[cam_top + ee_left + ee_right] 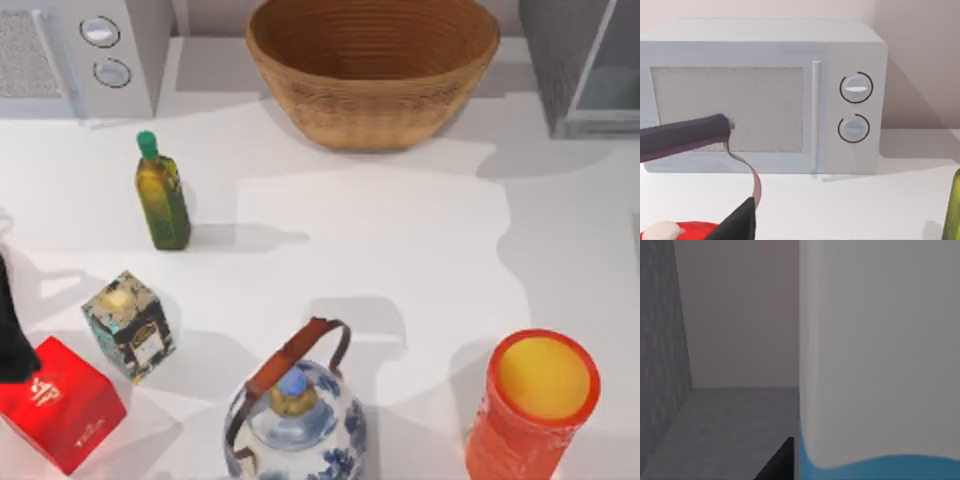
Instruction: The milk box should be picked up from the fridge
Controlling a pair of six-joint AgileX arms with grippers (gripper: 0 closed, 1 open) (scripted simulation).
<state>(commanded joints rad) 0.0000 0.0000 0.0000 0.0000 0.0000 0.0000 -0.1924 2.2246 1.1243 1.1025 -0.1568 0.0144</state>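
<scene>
The milk box [880, 365] stands very close in the right wrist view, a white face with a sky-blue part low down. It is inside the fridge [660, 365], whose dark grey speckled wall and grey floor show beside it. A dark part of my right gripper [782, 462] sits right at the carton's edge. In the top view the fridge [560, 70] stands at the back right, with its pale panel in a light frame. My left gripper [737, 165] hangs open over the red box [685, 231], holding nothing.
A pale microwave [90, 50] with two dials stands back left and a wicker basket [372, 70] back centre. An olive oil bottle [162, 195], a patterned box [130, 325], the red box [60, 405], a blue-and-white kettle [295, 425] and an orange cup [535, 405] are spread over the table.
</scene>
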